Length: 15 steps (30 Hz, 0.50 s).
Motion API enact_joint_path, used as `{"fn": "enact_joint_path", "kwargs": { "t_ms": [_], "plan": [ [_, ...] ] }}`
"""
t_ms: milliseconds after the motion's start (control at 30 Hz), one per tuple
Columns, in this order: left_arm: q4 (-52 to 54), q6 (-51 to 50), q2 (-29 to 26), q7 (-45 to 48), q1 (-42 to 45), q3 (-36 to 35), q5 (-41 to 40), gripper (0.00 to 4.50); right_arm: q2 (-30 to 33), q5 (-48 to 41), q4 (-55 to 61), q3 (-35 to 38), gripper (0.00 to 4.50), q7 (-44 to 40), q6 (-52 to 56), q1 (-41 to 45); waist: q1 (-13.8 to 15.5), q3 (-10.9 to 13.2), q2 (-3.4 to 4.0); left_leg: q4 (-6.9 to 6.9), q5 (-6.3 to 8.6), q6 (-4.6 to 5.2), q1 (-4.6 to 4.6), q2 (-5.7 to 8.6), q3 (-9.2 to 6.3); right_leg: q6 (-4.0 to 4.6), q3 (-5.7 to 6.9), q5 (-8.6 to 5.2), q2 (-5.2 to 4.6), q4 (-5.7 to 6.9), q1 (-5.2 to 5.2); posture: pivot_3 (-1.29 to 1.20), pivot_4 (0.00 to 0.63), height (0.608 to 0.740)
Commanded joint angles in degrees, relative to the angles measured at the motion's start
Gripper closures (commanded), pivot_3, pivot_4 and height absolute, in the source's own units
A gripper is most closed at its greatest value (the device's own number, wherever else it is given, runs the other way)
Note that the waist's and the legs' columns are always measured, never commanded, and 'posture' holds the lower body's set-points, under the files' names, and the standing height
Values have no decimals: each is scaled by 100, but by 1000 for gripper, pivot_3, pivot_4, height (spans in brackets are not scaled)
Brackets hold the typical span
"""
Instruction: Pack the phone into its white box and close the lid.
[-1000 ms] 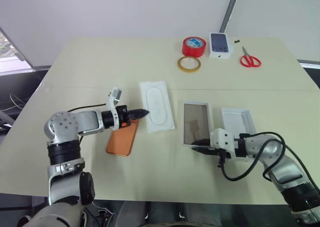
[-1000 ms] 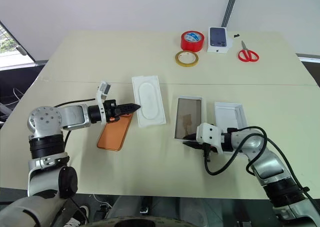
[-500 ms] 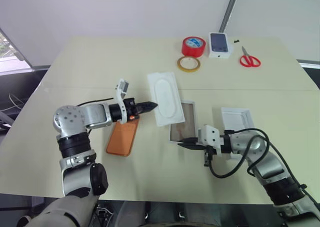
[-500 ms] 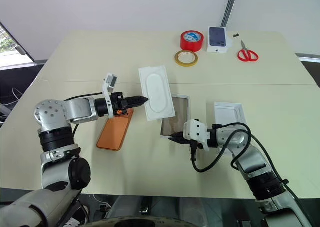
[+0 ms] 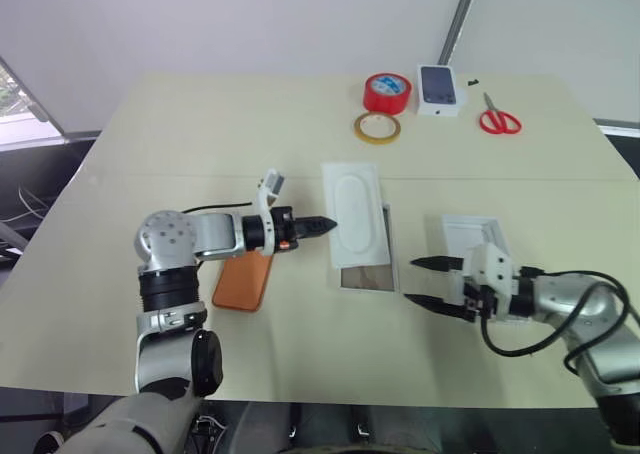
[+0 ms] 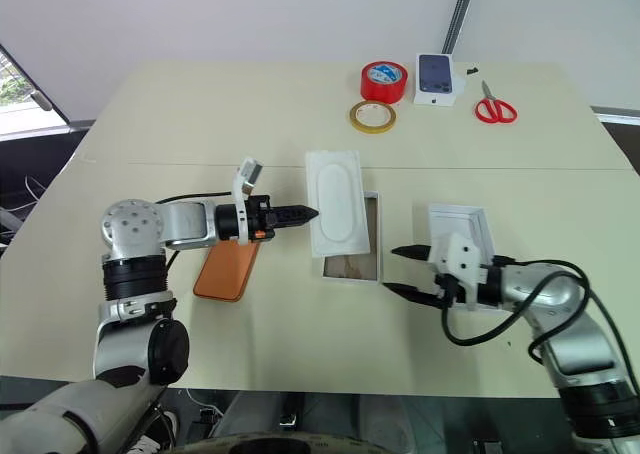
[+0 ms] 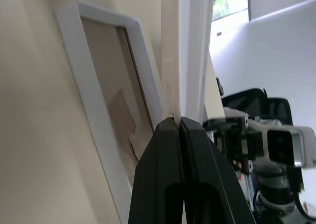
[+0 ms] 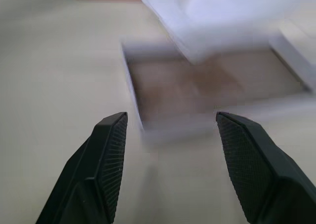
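Left gripper [image 5: 330, 223]: fingers clenched on the near long edge of the flat white insert [image 5: 356, 214] with the oval recess, holding it raised and tilted over the left part of the white box [image 5: 366, 276]. In the left wrist view the insert edge sits pinched between the fingertips [image 7: 173, 128], with the box rim and brown floor just beyond.

Right gripper [image 5: 428, 282]: fingers released, spread wide, holding nothing. It hovers over the counter [image 5: 300, 344], just to the right of the box's near corner and apart from it. The right wrist view looks between the two fingers at the box, blurred.

Phone [image 5: 245, 279]: orange, flat on the counter, below the left forearm, to the left of the box, not touching it.

Lid [image 5: 474, 242]: open side up on the counter, right of the box, just behind the right gripper.

Far edge of the counter: red tape roll [image 5: 388, 92], clear tape ring [image 5: 378, 127], small white box with a phone picture [image 5: 441, 88], red scissors [image 5: 499, 118].
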<state>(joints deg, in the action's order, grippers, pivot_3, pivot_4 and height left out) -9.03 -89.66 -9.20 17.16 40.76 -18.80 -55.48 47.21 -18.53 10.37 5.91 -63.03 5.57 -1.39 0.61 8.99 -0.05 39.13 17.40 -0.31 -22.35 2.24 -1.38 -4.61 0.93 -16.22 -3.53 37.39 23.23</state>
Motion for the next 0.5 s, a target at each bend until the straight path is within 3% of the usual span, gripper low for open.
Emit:
{"fn": "enact_joint_path", "kwargs": {
  "t_ms": [33,133,233,400,500],
  "plan": [
    [-31,241,-13,251,-51,329,181,4500,62,95,-170,332,1530,169,-291,82,-11,0,0,-1,-1,-1,1,0,0,0,-1,0,0,0,1,0,150,740],
    [-95,344,-57,475,-67,526,252,4500,-16,115,-149,352,1530,305,-320,112,-6,0,0,-2,-3,-4,3,-1,0,0,-1,0,2,4,1,0,150,740],
    [-169,445,-132,646,-62,672,354,3519,-80,141,-80,307,1468,396,-347,81,11,0,0,-1,-3,-4,1,-1,0,0,-1,0,2,2,1,0,150,740],
    [-216,414,-216,771,-4,697,426,1116,-186,123,-79,247,1468,512,-348,226,6,0,0,-1,-3,-4,1,-1,0,0,-1,0,1,2,1,0,150,740],
    [15,654,-424,923,-36,850,559,1116,-362,-24,-40,197,1468,672,-188,598,-22,0,0,-1,-3,-4,2,-1,0,0,-1,0,2,3,2,0,150,740]
  ]
}}
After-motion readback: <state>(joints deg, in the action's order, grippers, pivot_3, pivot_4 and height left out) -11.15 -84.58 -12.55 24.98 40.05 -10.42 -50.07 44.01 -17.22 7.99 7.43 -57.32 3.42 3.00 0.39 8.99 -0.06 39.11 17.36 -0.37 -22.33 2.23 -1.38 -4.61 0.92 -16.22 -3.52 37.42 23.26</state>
